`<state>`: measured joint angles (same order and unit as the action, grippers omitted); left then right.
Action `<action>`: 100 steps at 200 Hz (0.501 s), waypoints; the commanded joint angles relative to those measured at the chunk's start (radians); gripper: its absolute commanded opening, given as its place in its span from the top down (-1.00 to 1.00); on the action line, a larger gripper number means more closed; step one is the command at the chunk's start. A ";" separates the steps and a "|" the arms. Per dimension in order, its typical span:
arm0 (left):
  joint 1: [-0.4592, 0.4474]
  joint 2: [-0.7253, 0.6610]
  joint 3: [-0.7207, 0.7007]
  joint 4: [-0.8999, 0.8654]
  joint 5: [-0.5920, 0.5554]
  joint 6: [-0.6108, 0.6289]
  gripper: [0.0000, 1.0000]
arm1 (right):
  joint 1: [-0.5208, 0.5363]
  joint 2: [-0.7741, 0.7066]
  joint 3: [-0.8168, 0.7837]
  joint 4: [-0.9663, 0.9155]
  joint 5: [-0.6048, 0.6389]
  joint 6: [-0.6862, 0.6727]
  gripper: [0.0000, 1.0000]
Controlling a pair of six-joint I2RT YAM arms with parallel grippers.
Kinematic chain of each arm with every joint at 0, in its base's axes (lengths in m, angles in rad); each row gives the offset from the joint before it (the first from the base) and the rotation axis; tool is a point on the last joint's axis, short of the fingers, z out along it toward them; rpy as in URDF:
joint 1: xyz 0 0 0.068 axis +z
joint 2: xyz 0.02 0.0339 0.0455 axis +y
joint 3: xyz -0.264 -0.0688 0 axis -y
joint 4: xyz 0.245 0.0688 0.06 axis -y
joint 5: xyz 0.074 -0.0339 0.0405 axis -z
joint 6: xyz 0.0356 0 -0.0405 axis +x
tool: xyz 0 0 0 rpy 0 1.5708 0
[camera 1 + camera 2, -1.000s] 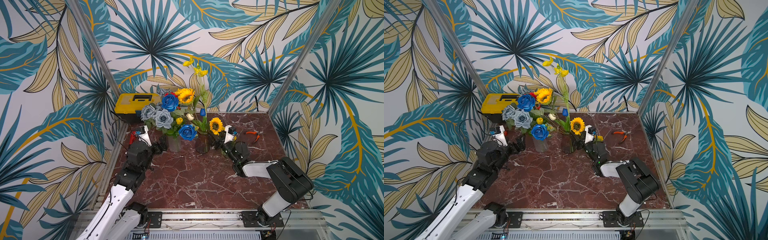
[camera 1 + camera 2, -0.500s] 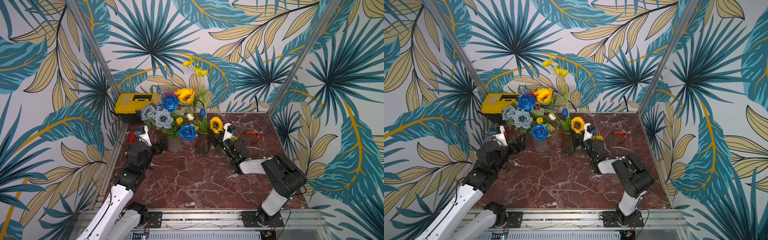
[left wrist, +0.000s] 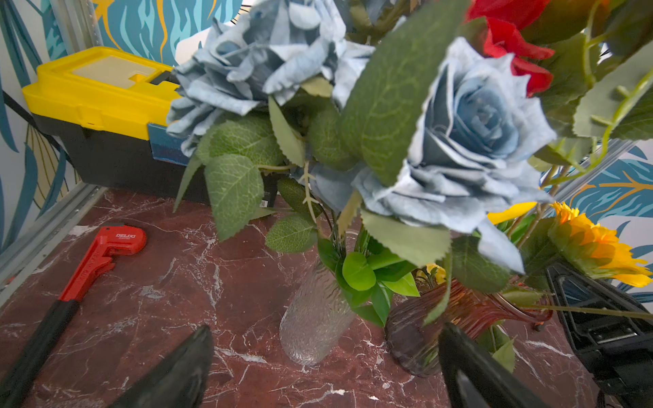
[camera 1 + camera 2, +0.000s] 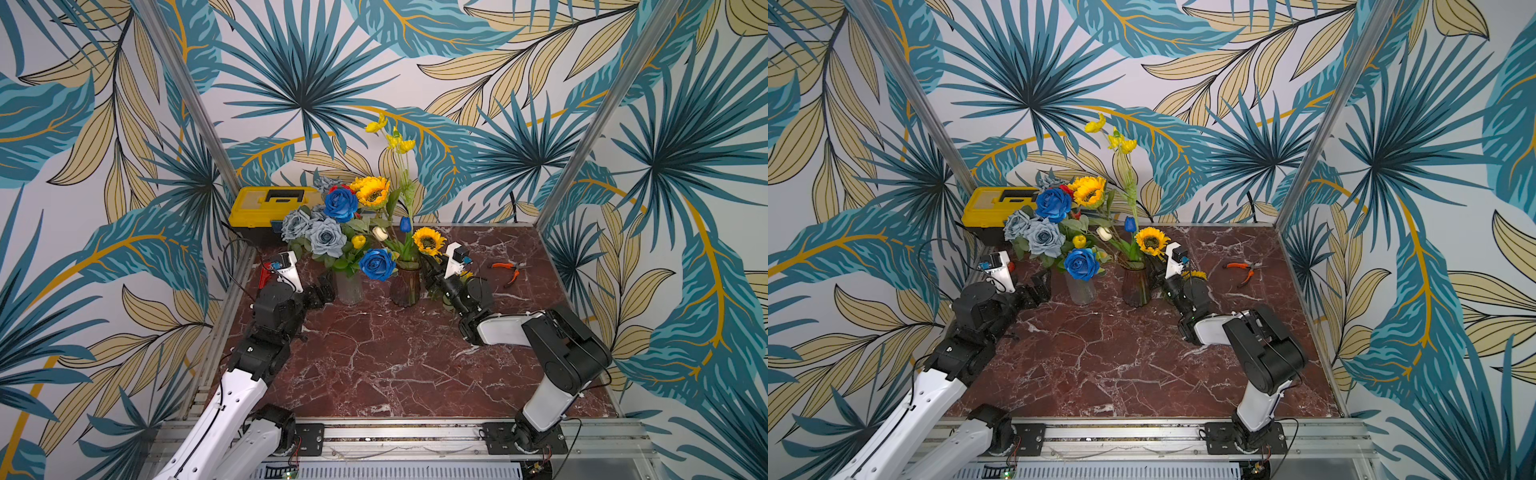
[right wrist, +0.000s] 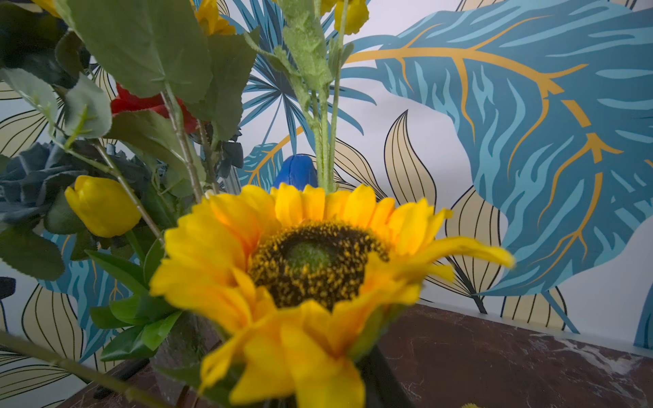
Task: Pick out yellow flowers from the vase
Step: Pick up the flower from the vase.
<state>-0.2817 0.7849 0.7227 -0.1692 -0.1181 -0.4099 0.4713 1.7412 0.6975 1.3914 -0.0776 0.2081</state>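
Note:
A dark-centred sunflower (image 4: pixel 428 241) (image 5: pixel 307 261) leans out of the brown vase (image 4: pixel 405 286) (image 3: pixel 459 318), beside a blue tulip (image 4: pixel 358 241) and tall yellow poppies (image 4: pixel 399 141). A second sunflower (image 4: pixel 372 192) rises behind the roses in the clear vase (image 4: pixel 349 286). My right gripper (image 4: pixel 430 276) sits just under the leaning sunflower's head, at its stem. The bloom fills the right wrist view and hides the jaws. My left gripper (image 3: pixel 327 326) (image 4: pixel 326 291) is open, facing the clear vase. A yellow bloom (image 4: pixel 1194 274) lies on the table behind the right wrist.
A yellow toolbox (image 4: pixel 270 203) stands at the back left, with a red pipe wrench (image 3: pixel 99 258) on the marble in front of it. Orange pliers (image 4: pixel 509 270) lie at the back right. Blue, grey and red roses crowd over the clear vase. Metal posts frame the back corners.
My right gripper has moved in towards the brown vase, closer under the leaning sunflower, whose head has shifted slightly. The left arm has not moved.

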 commanded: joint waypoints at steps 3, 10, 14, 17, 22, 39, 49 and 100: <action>0.009 -0.007 -0.003 0.020 0.014 -0.007 -0.99 | 0.004 0.003 0.016 0.016 -0.012 -0.009 0.40; 0.010 -0.007 -0.005 0.020 0.014 -0.006 -0.99 | 0.004 0.000 0.016 0.014 -0.011 -0.007 0.41; 0.010 -0.009 -0.005 0.019 0.013 -0.006 -0.99 | 0.004 -0.002 0.014 0.014 -0.009 -0.008 0.43; 0.009 -0.009 -0.005 0.020 0.014 -0.008 -0.99 | 0.004 -0.003 0.013 0.014 -0.010 -0.007 0.44; 0.009 -0.010 -0.004 0.020 0.015 -0.007 -0.99 | 0.003 -0.006 0.012 0.014 -0.009 -0.008 0.45; 0.010 -0.009 -0.006 0.019 0.017 -0.010 -0.99 | 0.004 -0.021 0.007 0.013 -0.011 -0.010 0.47; 0.009 -0.009 -0.007 0.020 0.017 -0.013 -0.99 | 0.003 -0.032 0.007 0.006 -0.013 -0.015 0.48; 0.010 -0.013 -0.011 0.020 0.018 -0.015 -0.99 | 0.003 -0.111 0.002 -0.054 -0.019 -0.040 0.52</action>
<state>-0.2802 0.7849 0.7227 -0.1692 -0.1078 -0.4187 0.4713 1.6852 0.6979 1.3594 -0.0837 0.1928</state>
